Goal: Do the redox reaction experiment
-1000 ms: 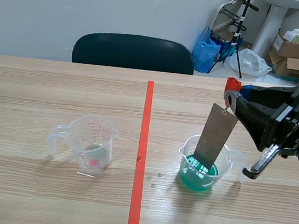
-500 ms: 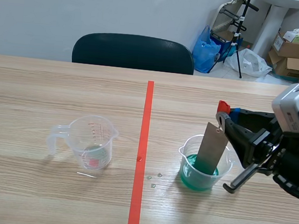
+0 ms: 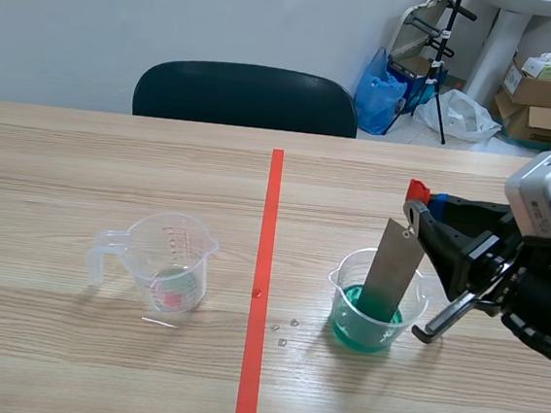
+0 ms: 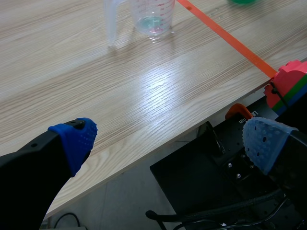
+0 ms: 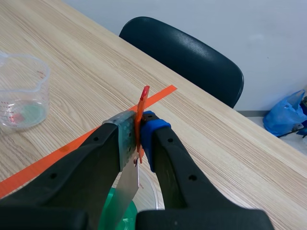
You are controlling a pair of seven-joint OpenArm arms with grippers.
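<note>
Scene view: a pale wooden worktop (image 3: 113, 171) with an orange-red tape line (image 3: 264, 264) running from its near edge to its far edge. On the right half, closer to the near edge, a clear beaker (image 3: 344, 301) holds green liquid. A grey metal strip (image 3: 390, 268) stands tilted in it, with its lower end in the liquid. The right arm (image 3: 533, 270) comes in from the right edge, and its jaws are clamped on a small red tag at the strip's top end. On the left half stands a clear measuring cup (image 3: 167, 264) with red markings, well apart from the beaker. A few droplets (image 3: 283, 332) lie between the tape and the beaker. A dark chair (image 3: 247, 96) stands behind the far edge.

Left wrist view: the left jaws are spread wide, gripping nothing, with one blue dotted pad over the worktop and the other past its near edge. The measuring cup (image 4: 153, 14) sits well ahead of them, beside the tape line (image 4: 225, 36).

Right wrist view: the right jaws are pressed together on the red tag (image 5: 142, 103), with one blue pad (image 5: 148, 132) showing. The strip runs down into the green liquid (image 5: 120, 215). The measuring cup (image 5: 21, 91) stands beyond the tape line (image 5: 72, 143).
</note>
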